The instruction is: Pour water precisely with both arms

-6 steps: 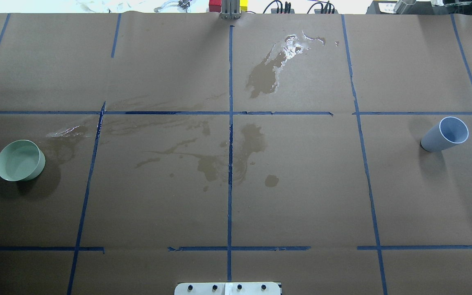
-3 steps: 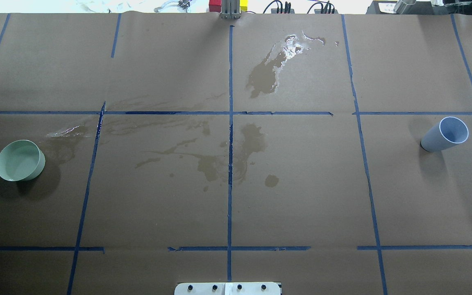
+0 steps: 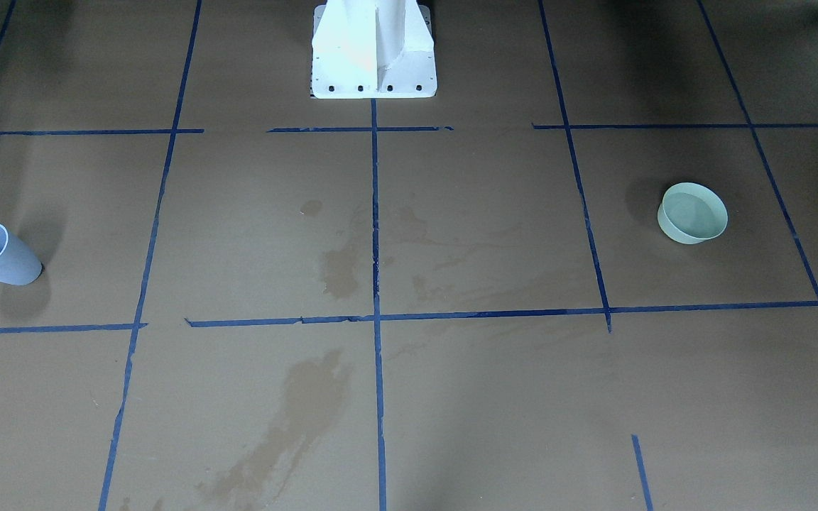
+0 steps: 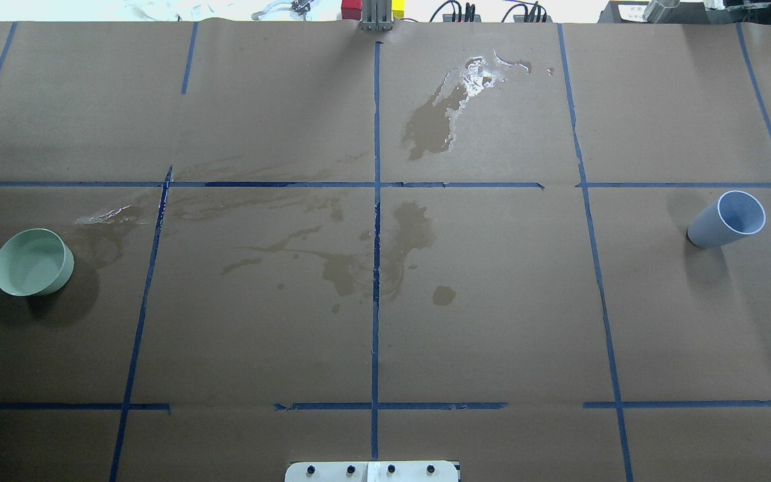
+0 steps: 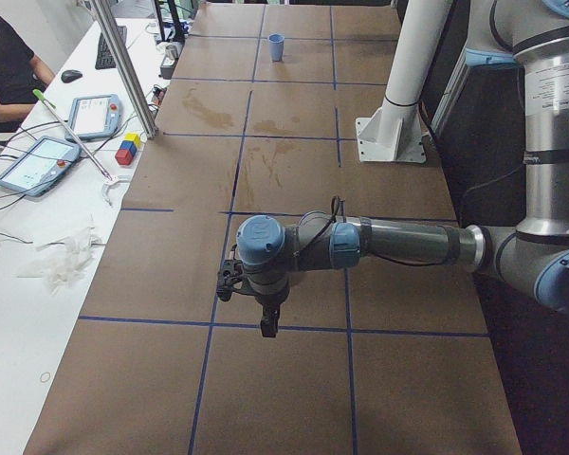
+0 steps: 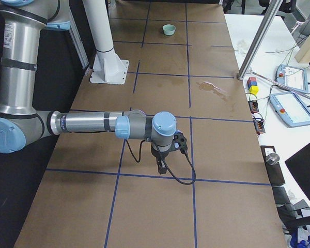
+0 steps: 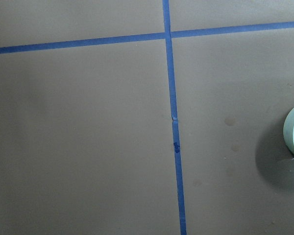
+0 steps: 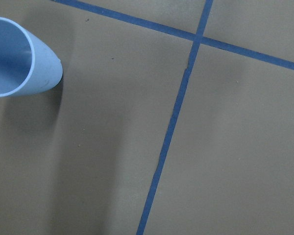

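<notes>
My silver-grey tubular left arm (image 5: 408, 245), with pale blue caps at its joints, reaches out level. The forearm lies flat and the wrist is bent, so the black two-finger left gripper (image 5: 268, 325) points straight down. My right arm (image 6: 88, 124), built alike, mirrors that pose, its black right gripper (image 6: 160, 168) hanging downward too. How my jaws stand on either side, I cannot tell.

The table (image 4: 492, 335) was brown, with blue tape lines (image 4: 375, 335) making big squares. The bowl (image 4: 64, 271) was pale green and the cup (image 4: 710, 231) pale blue. Dark brown stains (image 4: 419, 231) blotched the middle. The water (image 4: 478, 75) shone white. The left arm (image 5: 398, 244) and right arm (image 6: 93, 123) were silver-grey with light blue caps (image 5: 259, 239).
</notes>
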Action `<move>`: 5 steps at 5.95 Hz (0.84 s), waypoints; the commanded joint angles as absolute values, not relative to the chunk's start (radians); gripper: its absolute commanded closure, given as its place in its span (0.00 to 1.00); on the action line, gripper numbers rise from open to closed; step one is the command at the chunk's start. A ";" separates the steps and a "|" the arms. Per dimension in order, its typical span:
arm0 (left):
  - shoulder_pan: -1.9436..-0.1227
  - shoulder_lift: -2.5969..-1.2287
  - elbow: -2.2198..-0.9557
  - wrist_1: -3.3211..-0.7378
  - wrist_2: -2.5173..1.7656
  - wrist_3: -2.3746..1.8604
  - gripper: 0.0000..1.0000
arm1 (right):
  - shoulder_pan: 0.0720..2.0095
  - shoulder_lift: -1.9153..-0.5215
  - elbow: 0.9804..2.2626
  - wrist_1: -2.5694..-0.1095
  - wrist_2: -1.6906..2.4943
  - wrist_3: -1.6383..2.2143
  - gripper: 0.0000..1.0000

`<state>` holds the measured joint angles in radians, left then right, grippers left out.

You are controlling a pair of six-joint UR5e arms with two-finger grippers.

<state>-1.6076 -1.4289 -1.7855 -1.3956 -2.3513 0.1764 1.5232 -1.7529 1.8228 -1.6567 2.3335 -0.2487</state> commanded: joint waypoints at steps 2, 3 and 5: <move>-1.608 -1.419 -1.778 -1.393 -2.349 0.175 0.00 | 1.522 -1.741 1.825 -1.655 2.332 -0.249 0.00; -1.606 -1.419 -1.757 -1.396 -2.352 0.176 0.00 | 1.522 -1.741 1.832 -1.657 2.333 -0.249 0.00; -1.606 -1.419 -1.763 -1.396 -2.349 0.176 0.00 | 1.522 -1.740 1.835 -1.657 2.336 -0.247 0.00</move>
